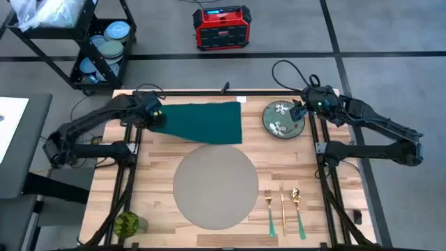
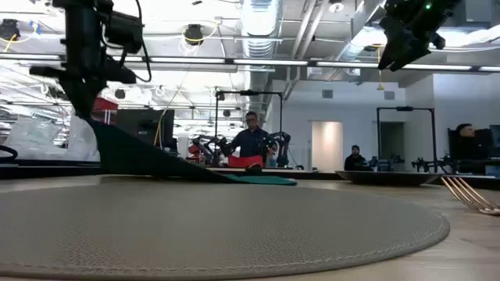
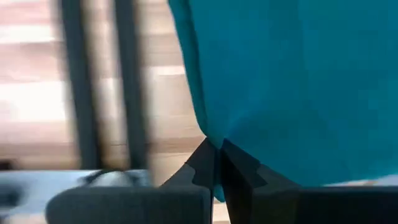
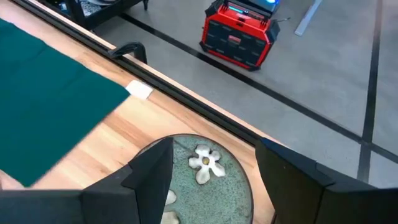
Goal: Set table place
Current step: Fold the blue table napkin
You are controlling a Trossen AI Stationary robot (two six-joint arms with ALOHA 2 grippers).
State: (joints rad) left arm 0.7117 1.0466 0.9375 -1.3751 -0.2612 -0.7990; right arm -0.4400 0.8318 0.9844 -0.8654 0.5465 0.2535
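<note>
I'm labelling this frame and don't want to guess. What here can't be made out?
- Plate: in the right wrist view, its near part is hidden behind the right gripper fingers.
- Napkin: in the left wrist view, it runs past the picture's edges; the table behind is blurred.
- Cutlery: in the low view, cut off by the edge.
- Green object: in the high view, too small to identify.
</note>
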